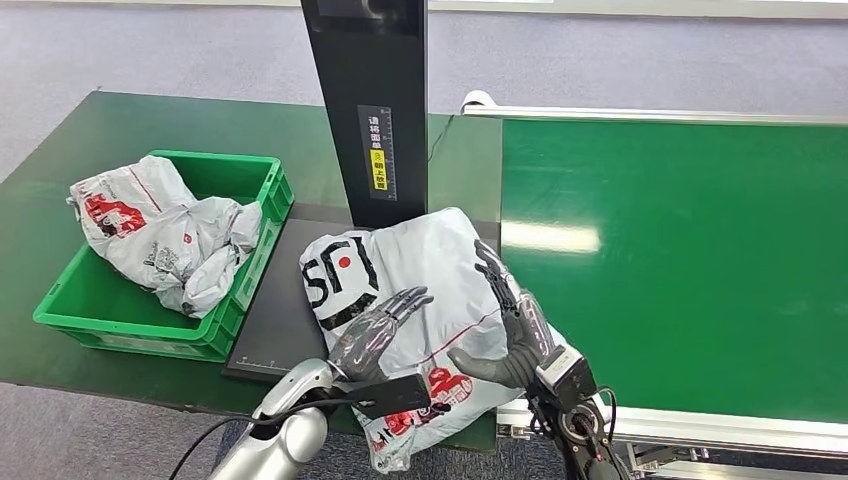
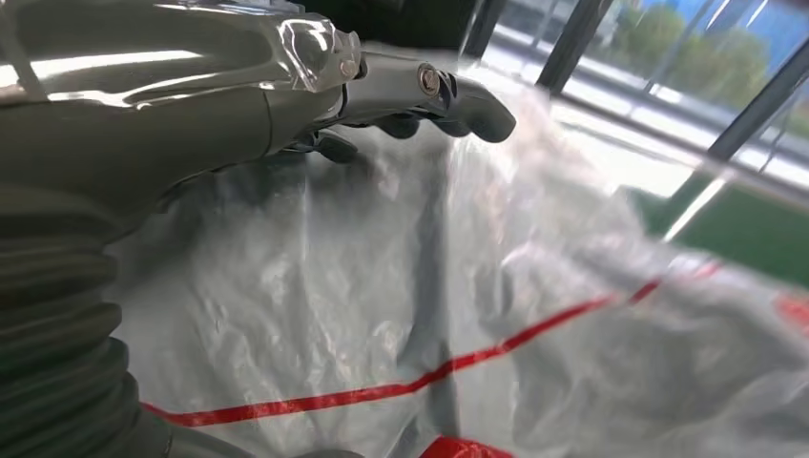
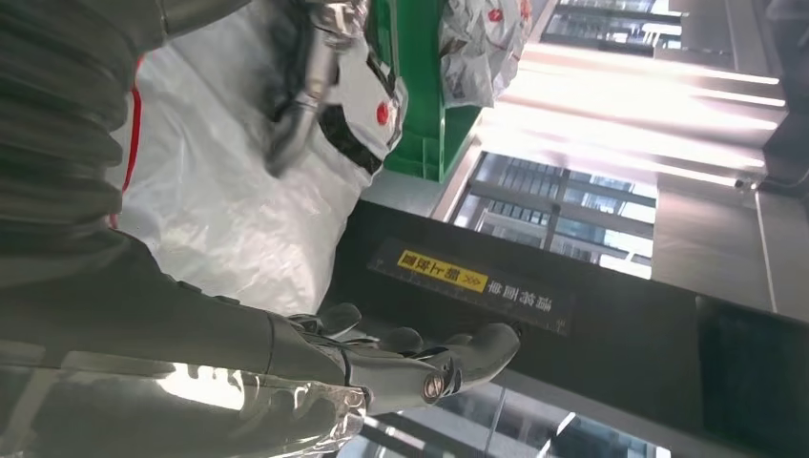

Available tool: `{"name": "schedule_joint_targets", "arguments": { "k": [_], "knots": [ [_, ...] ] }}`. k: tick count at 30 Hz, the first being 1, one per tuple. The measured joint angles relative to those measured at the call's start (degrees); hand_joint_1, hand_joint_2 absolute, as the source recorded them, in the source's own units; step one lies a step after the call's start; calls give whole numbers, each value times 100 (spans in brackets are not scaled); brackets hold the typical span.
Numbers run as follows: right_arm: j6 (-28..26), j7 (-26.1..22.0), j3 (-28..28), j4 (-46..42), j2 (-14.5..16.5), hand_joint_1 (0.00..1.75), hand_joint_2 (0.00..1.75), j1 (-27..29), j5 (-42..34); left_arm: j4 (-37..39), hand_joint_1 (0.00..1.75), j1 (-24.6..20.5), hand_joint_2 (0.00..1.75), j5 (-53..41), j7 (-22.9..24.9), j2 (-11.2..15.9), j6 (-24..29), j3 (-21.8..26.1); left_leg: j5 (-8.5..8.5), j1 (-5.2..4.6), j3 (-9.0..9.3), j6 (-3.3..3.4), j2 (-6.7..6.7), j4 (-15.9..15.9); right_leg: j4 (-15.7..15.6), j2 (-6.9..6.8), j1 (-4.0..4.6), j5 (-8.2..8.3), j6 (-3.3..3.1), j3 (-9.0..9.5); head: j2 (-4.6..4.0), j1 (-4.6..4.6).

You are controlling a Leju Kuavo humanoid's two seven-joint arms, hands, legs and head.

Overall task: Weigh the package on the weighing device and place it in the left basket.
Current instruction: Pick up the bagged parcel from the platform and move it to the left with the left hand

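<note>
The package (image 1: 420, 300), a grey bag, lies on the black weighing device (image 1: 285, 320), overhanging its near edge. The left hand (image 1: 375, 330) and right hand (image 1: 515, 330) hover over it, fingers extended. The left wrist view adds a red stripe; the head view shows the left basket (image 1: 235, 185) holding bags.
</note>
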Motion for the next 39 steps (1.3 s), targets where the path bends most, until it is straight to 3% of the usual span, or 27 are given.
{"name": "schedule_joint_targets", "arguments": {
  "k": [3, 4, 7, 8, 18, 22, 29, 34, 39],
  "knots": [
    [-84, 0, -53, -16, 32, 0, 175, 43, 81, 281, 0, -109, 175, -300, 339, 4, -123, -81, 0, 0, 2, 0, 0, 0, 0, 0, 0, 0, 0, 3, 0, -1],
    [-113, 0, -69, -24, 44, 0, 175, 60, 104, 389, 24, -157, 175, -416, 466, -2, -130, -102, 0, 0, 4, 0, -1, 0, 0, -1, 0, 0, 0, 5, 0, 0],
    [-204, 6, -136, -40, 101, 0, 175, 95, 163, 746, 154, -347, 175, -797, 883, -73, -30, -134, -1, 0, 17, 1, -4, -1, 0, -1, 0, 0, 0, 23, 0, 1],
    [-231, 12, -157, -49, 121, 0, 175, 108, 178, 864, 174, -407, 175, -889, 968, -104, 67, -128, -2, 0, 22, 1, -2, -2, 0, -1, 0, -1, 0, 31, 0, 1],
    [-297, 136, -318, -280, 166, 0, 175, 281, 208, 1070, 175, -476, 175, -1043, 913, -179, 648, 210, 5, 1, 40, 1, 3, -3, -1, 1, 0, 9, -6, 45, 0, 0],
    [-317, 142, -357, -397, 164, 0, 175, 373, 155, 949, 175, -347, 175, -655, 561, -170, 1290, 396, 6, 1, 39, -1, 4, -2, 0, 2, 1, 9, -6, 39, 0, 0],
    [-339, 189, -430, -669, 147, 0, 175, 560, 49, 99, 175, 64, 175, 630, -528, -75, 2660, 835, 6, 1, 8, -1, 2, -2, 0, 1, 1, 8, -5, 10, 0, 0],
    [-350, 197, -439, -699, 139, 0, 175, 559, -18, -558, 175, 294, 175, 872, -1282, -20, 3722, 992, 5, 0, 1, 0, 1, -2, 0, 1, 0, 8, -5, 5, 0, 1],
    [-399, 183, -414, -684, 135, 0, 175, 515, -88, -1350, 175, 583, 175, 768, -2516, -226, 4015, 1504, 5, 0, -2, 0, 2, -2, 0, 1, 0, 8, -5, 0, 0, 1]
  ]
}}
